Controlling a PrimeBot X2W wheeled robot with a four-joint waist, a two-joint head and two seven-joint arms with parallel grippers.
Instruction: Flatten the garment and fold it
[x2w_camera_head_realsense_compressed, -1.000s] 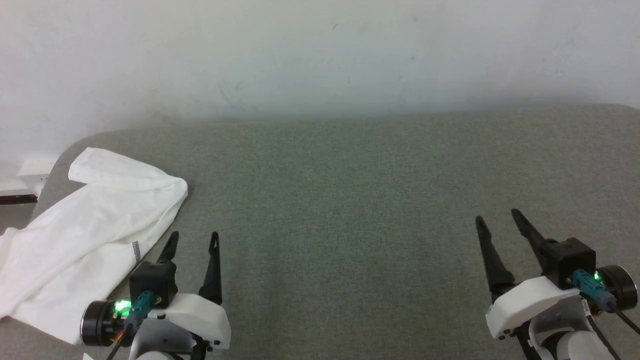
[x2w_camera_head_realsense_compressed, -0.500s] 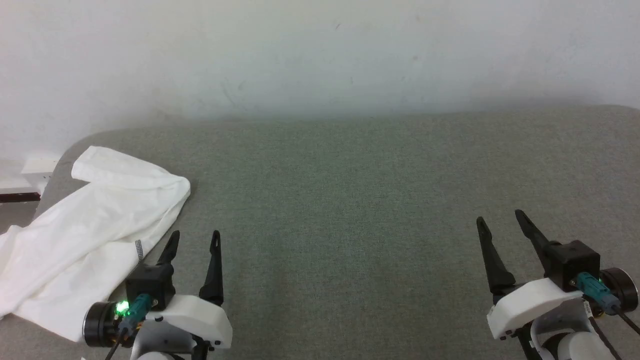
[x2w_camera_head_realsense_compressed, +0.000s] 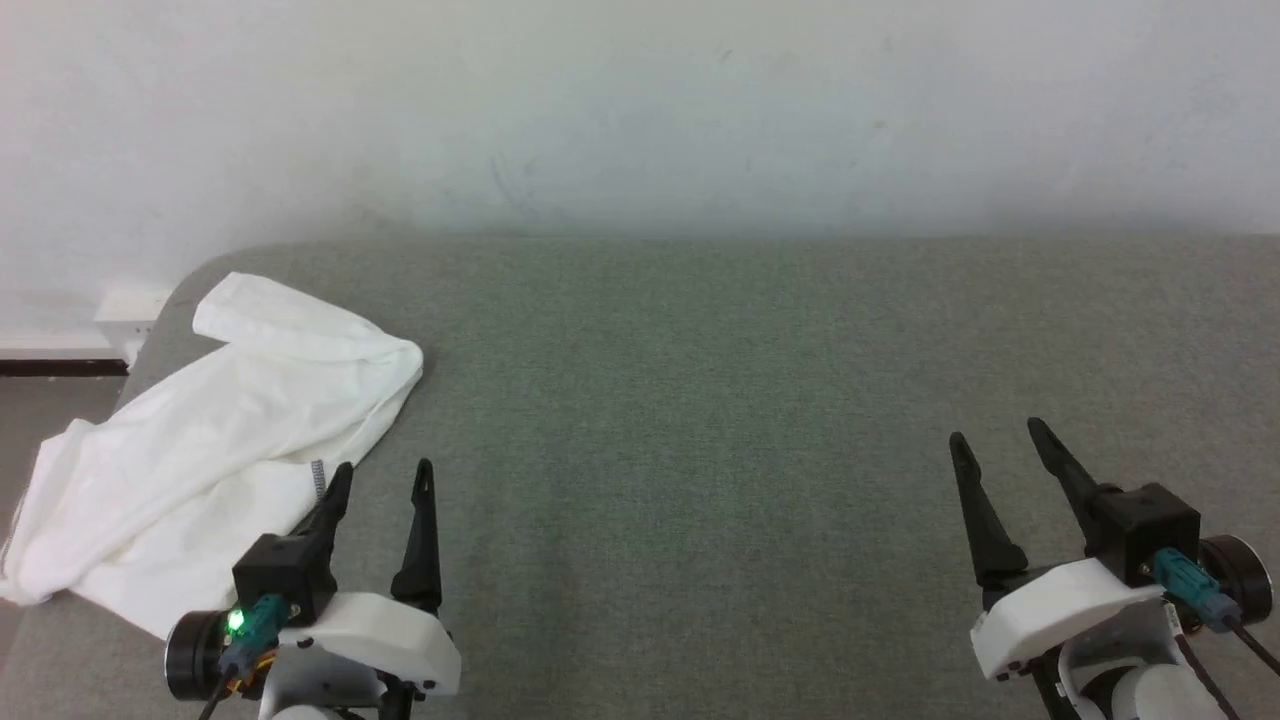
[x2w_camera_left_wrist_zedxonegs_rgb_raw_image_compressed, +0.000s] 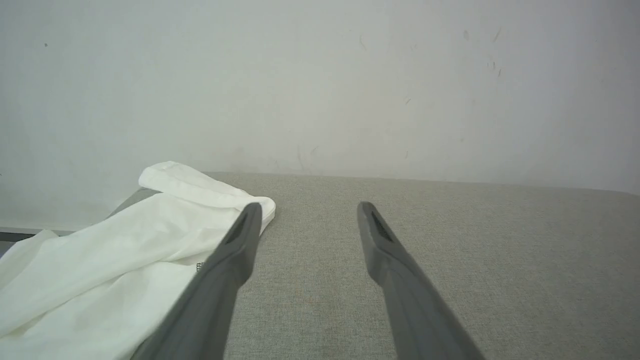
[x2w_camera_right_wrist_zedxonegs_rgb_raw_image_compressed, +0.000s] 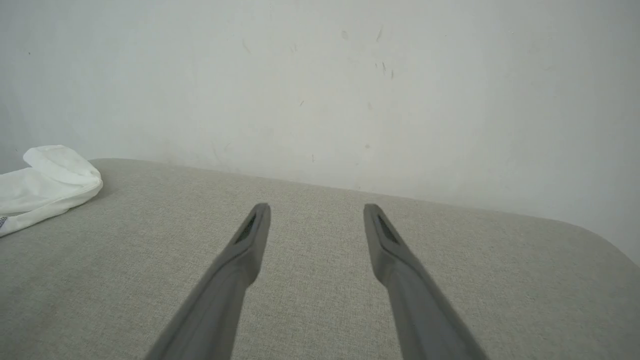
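Note:
The garment (x2w_camera_head_realsense_compressed: 220, 430) is a white thin shirt, lying crumpled in a loose heap at the far left of the grey table, with part of it draped past the left edge. A small grey tag shows at its near edge. It also appears at the left in the left wrist view, garment (x2w_camera_left_wrist_zedxonegs_rgb_raw_image_compressed: 100, 255), and at the far left in the right wrist view, garment (x2w_camera_right_wrist_zedxonegs_rgb_raw_image_compressed: 45, 187). My left gripper (x2w_camera_head_realsense_compressed: 385, 475) stands open just right of the cloth's near edge, holding nothing. At the lower right, my right gripper (x2w_camera_head_realsense_compressed: 995, 435) is open over bare table, far from the cloth.
The grey fabric-covered table (x2w_camera_head_realsense_compressed: 700, 400) runs across the view with rounded corners; its left edge drops to the floor (x2w_camera_head_realsense_compressed: 40, 410). A white wall (x2w_camera_head_realsense_compressed: 640, 110) stands right behind the table's far edge.
The head camera has turned a little, so the whole picture has slid to the right. Both grippers keep their places and stand slightly wider open. The garment lies as before.

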